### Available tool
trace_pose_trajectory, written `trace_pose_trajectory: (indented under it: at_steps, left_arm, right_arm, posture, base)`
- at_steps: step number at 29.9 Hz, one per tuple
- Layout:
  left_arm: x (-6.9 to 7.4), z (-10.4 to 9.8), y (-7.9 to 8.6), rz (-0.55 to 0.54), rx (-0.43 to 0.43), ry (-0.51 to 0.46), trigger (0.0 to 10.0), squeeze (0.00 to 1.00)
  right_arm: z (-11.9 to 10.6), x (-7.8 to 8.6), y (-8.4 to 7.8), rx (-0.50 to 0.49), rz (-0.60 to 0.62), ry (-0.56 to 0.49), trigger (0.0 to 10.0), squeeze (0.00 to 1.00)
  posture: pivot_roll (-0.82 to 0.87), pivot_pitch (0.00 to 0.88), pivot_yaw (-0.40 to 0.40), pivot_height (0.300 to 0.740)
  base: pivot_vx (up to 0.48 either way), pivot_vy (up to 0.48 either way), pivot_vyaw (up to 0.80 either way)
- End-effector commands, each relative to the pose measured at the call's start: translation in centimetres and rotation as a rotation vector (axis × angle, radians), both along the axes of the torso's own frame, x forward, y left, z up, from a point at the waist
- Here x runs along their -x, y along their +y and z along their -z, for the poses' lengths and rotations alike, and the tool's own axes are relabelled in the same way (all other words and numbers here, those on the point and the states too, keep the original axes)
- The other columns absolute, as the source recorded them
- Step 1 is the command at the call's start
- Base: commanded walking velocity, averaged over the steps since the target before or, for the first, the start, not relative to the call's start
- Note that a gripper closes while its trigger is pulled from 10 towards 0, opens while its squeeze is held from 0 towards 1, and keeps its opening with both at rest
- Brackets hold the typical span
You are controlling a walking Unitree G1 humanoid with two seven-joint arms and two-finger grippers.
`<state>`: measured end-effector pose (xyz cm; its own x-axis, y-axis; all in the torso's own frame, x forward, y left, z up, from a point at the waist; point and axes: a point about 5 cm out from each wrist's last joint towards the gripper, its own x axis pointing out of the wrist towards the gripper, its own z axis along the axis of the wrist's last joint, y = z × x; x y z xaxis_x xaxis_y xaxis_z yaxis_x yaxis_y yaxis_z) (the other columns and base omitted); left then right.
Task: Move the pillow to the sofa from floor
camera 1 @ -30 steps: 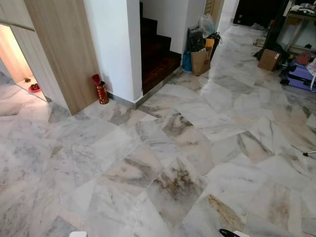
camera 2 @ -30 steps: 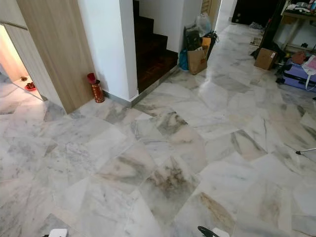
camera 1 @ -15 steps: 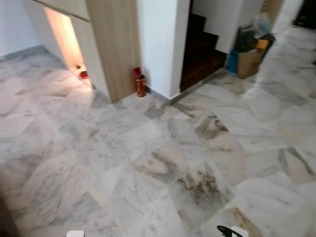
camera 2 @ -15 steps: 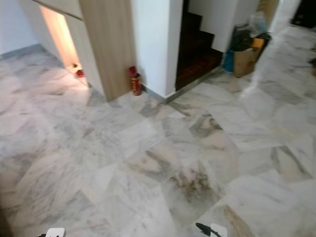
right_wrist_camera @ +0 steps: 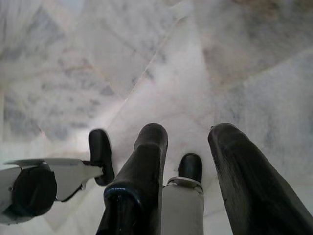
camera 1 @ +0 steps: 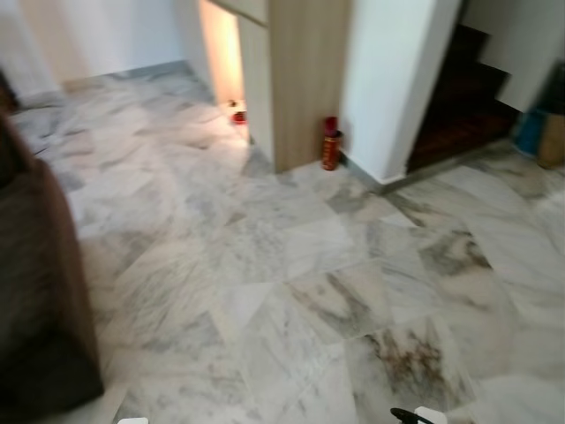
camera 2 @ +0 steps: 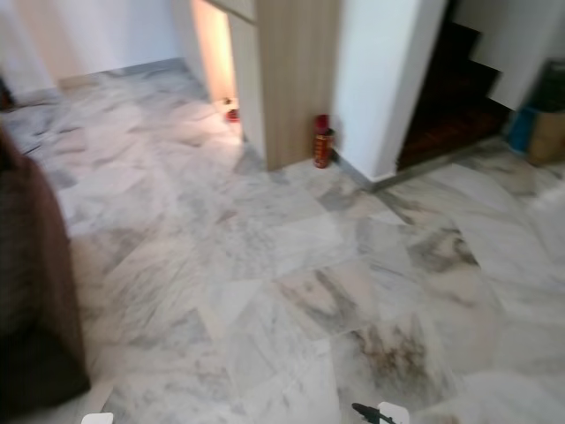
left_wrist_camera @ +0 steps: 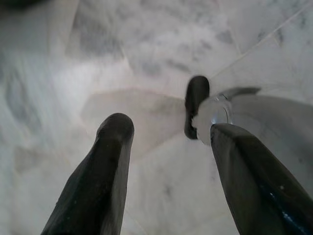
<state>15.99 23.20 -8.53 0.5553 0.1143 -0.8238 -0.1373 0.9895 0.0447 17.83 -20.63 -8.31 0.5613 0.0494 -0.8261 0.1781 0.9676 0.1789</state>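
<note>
A dark brown sofa end (camera 1: 35,291) stands at the left edge of the eye views, blurred. In front of it lies pale marble floor (camera 1: 291,265). In the left wrist view my left gripper (left_wrist_camera: 171,128) hangs over the floor, its two black fingers (left_wrist_camera: 105,176) apart with nothing between them. My right gripper (right_wrist_camera: 189,133) also hangs low over the floor and is open, holding nothing. Past its fingers (right_wrist_camera: 142,171) I see white and black parts of my own body.
A wood-panelled wall (camera 1: 309,79) with a lit niche (camera 1: 225,53) stands ahead, and a red canister (camera 1: 331,148) sits at its foot. To its right are a white pillar (camera 1: 397,79) and dark stairs (camera 1: 463,97). A brown box (camera 1: 552,140) is at the far right.
The whole picture has shifted right, so the camera has swung left. The sofa end has come into view on the left. The stairs and boxes have slid to the right edge.
</note>
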Motion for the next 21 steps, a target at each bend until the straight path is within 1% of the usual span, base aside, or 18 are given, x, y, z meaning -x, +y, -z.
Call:
trace_pose_trajectory:
  at_steps: [1,16,19,21]
  left_arm:
    - [0.68,0.16,0.57,-0.032,-0.005,0.017,10.0,0.00]
    - [0.58,0.12,0.60,-0.026,-0.011,0.021,10.0,0.00]
    - [0.50,0.08,0.64,-0.029,-0.011,0.017,10.0,0.00]
    - [0.48,0.08,0.60,-0.032,-0.009,0.015,10.0,0.00]
  right_arm:
    - [0.08,-0.03,0.61,-0.014,-0.013,-0.001,10.0,0.00]
    - [0.06,-0.12,0.75,-0.018,-0.016,-0.002,10.0,0.00]
    - [0.05,-0.15,0.77,-0.025,0.006,-0.011,10.0,0.00]
    - [0.10,-0.07,0.71,-0.028,0.034,-0.003,10.0,0.00]
  posture:
    - [0.08,0.127,-0.021,0.740]
    - [0.07,0.120,-0.017,0.740]
    - [0.07,0.120,-0.017,0.740]
    - [0.07,0.114,-0.021,0.740]
  base:
    - [0.000,0.000,0.80]
    - [0.000,0.000,0.80]
    - [0.000,0.000,0.80]
    - [0.000,0.000,0.00]
